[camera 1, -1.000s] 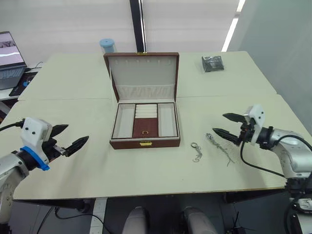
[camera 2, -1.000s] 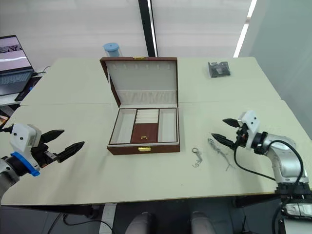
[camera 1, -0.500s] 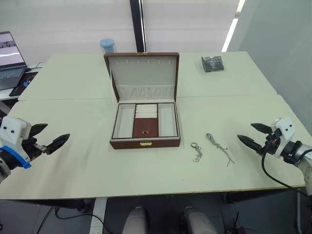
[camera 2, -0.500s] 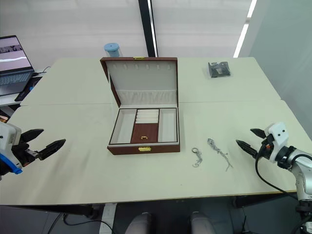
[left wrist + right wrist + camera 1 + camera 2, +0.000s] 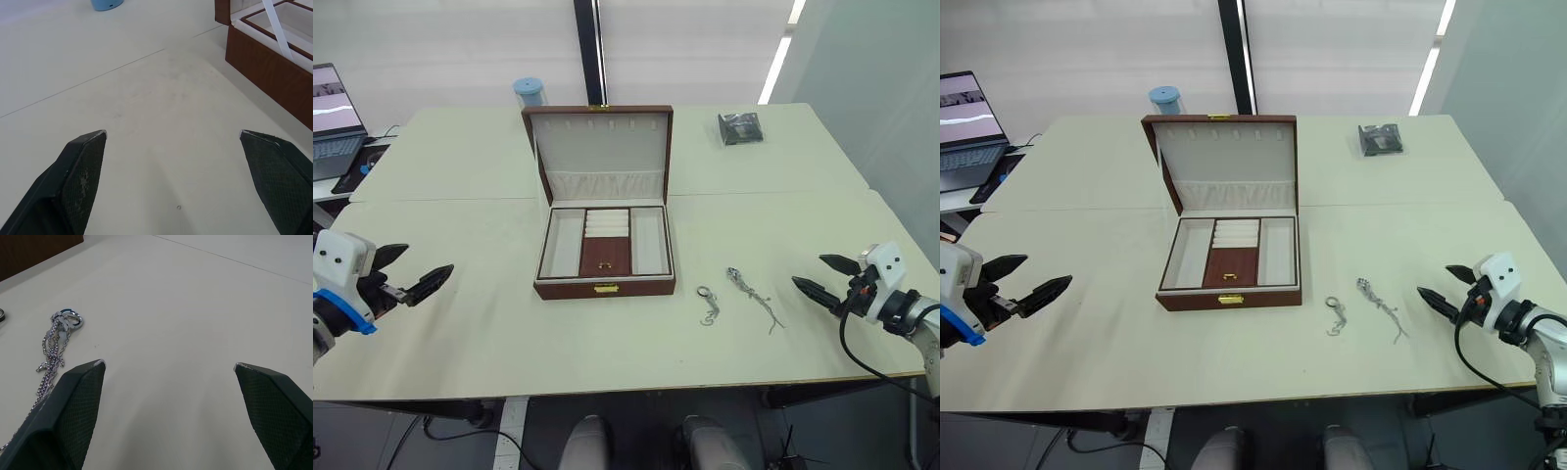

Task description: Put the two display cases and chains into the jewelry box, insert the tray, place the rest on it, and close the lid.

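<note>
The jewelry box (image 5: 605,286) stands mid-table with its lid (image 5: 599,145) raised. The tray (image 5: 606,254), with cream side compartments and a brown centre with a gold ring, sits inside it. Two silver chains lie right of the box: one with a ring end (image 5: 708,305), and a longer one (image 5: 754,297), which is also in the right wrist view (image 5: 56,340). The display cases (image 5: 740,127) lie as a dark flat stack at the back right. My left gripper (image 5: 430,259) is open and empty far left of the box. My right gripper (image 5: 807,269) is open and empty just right of the chains.
A blue cylinder (image 5: 529,91) stands behind the lid. A laptop (image 5: 333,117) sits on a side table at the far left. A seam (image 5: 460,200) runs across the table behind the box. The box's brown corner (image 5: 274,63) is ahead of my left fingers.
Both arms have drawn outward since a second ago: the left gripper moved left away from the box, the right gripper moved right away from the chains. Nothing on the table shifted.
</note>
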